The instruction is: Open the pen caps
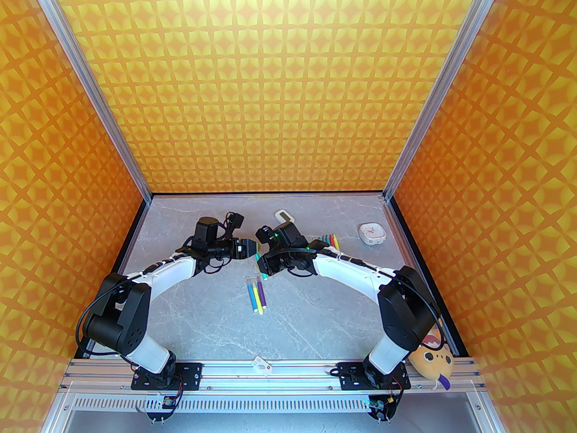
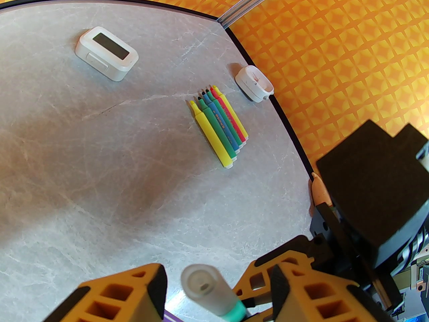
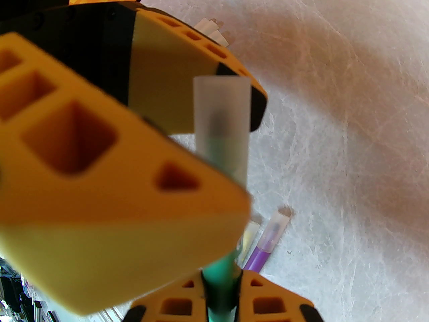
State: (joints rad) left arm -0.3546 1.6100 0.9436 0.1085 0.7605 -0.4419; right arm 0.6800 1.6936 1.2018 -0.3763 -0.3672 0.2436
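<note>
A teal pen (image 3: 219, 273) is held up above the table, and my right gripper (image 3: 219, 300) is shut on its barrel. Its frosted pen cap (image 2: 207, 285) (image 3: 221, 119) is still on and sits between the fingers (image 2: 150, 290) of my left gripper (image 2: 218, 280), which is open, with gaps on both sides of the cap. The two grippers meet tip to tip over the table's middle, left gripper (image 1: 251, 247) and right gripper (image 1: 261, 263). Three capped pens (image 1: 257, 293), blue, yellow and purple, lie below them. The purple one (image 3: 268, 243) is seen with its cap on.
A row of several uncapped markers (image 2: 219, 127) (image 1: 329, 240) lies at the back right. Loose caps (image 3: 212, 30) lie near the left edge. A white display device (image 2: 106, 53) and a small white clock (image 2: 254, 83) stand by the back edge. A plush toy (image 1: 435, 361) sits by the right arm's base.
</note>
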